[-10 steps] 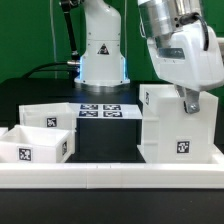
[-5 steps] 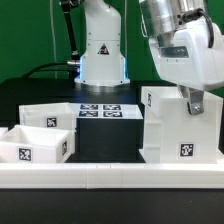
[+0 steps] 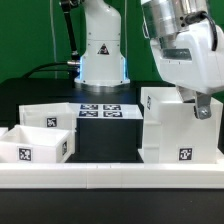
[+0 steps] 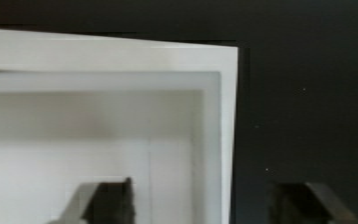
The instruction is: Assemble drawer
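Observation:
The drawer's large white cube-shaped housing [image 3: 178, 128] stands at the exterior view's right, with tags on its faces. Two shallow white trays lie at the left, one in front [image 3: 36, 150] and one behind [image 3: 50, 117]. My gripper [image 3: 201, 108] hangs over the housing's front upper edge. In the wrist view my gripper [image 4: 213, 202] is open and astride the housing's thin wall [image 4: 220, 140]. One finger [image 4: 108, 203] is over the white inside, the other over the black table. Nothing is held.
The marker board [image 3: 100, 110] lies flat at the middle back, before the robot base [image 3: 100, 55]. A long white rail-like border [image 3: 110, 176] runs along the front. The table [image 3: 110, 140] is black.
My gripper has moved a little toward the exterior view's right and slightly down along the housing's top edge. The housing has moved slightly right and down; the trays have not moved.

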Controlling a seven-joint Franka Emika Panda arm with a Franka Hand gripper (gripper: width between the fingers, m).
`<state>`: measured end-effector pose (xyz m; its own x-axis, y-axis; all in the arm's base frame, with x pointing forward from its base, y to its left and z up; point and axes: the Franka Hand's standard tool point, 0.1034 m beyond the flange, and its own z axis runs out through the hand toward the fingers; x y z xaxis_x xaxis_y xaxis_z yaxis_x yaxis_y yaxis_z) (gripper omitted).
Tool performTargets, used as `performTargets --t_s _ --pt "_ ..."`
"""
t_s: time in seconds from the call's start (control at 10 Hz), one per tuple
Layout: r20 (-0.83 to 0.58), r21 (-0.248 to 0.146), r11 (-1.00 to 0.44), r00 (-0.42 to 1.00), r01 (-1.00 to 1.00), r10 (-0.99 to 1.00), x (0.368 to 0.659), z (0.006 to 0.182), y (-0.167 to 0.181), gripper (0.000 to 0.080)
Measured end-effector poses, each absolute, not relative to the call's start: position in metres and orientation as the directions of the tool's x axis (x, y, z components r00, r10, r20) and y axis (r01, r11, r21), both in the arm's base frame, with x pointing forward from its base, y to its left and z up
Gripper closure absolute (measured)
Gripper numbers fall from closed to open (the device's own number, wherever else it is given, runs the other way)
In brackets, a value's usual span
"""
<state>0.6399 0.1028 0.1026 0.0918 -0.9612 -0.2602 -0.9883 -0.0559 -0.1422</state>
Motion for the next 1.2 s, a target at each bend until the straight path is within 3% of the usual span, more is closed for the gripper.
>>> performTargets --t_s 0.1,0.2,0.3,0.4,0.5,0.7,0.9,1.2 --pt "-0.26 -0.142 -0.057 0.093 -0.988 -0.961 0.64 0.103 0.103 0.0279" --pt "-0.26 -0.142 -0.057 0.093 -0.988 -0.961 0.64 0.103 0.103 0.0191" --pt "-0.255 -0.151 -0.095 0.131 -0.984 -0.958 0.64 0.104 0.102 0.0191" --pt "-0.241 -0.184 -0.256 0.296 -0.949 -0.924 0.632 0.117 0.094 0.0158" --pt "-0.226 -0.212 -0.316 0.361 -0.925 -0.905 0.62 0.135 0.084 0.0152" --pt "-0.218 -0.226 -0.473 0.518 -0.851 -0.827 0.601 0.157 0.071 0.0151" --pt "-0.206 -0.242 -0.528 0.575 -0.814 -0.792 0.592 0.175 0.06 0.0151" --pt "-0.208 -0.239 -0.527 0.573 -0.815 -0.793 0.591 0.173 0.06 0.0151"
